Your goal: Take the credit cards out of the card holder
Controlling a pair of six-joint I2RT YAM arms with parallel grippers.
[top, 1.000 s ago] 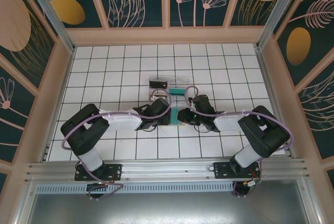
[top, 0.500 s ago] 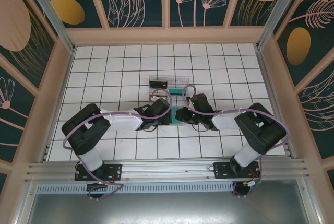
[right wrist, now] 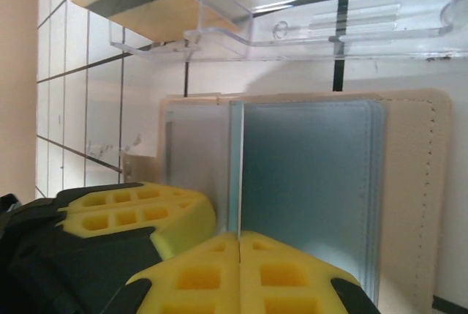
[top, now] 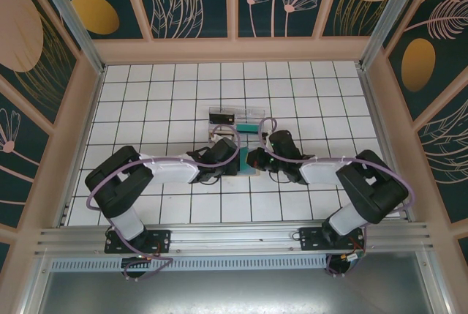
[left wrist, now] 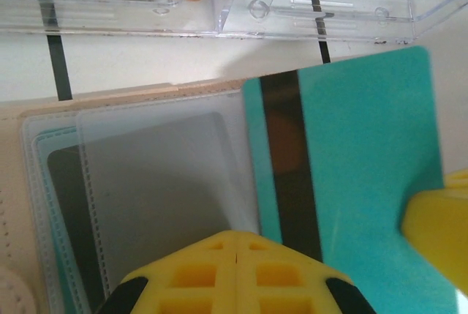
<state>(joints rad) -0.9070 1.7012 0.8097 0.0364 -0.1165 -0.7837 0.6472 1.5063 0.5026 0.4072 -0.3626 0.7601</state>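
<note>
- Lying just beyond the holder (left wrist: 146,182), the clear tray (left wrist: 241,14) spans the far side.
- The left gripper (left wrist: 235,270), fingers pressed together with nothing between them, sits over the open holder, probably pinning it.
- The right gripper (right wrist: 240,270) pinches the teal card (left wrist: 351,182) by its edge. The card stands mostly clear of its slot.
- Progress looks about midway. A teal piece (top: 248,128) by the tray may be a card already out, and a teal edge in the holder's pockets suggests more remain.
</note>
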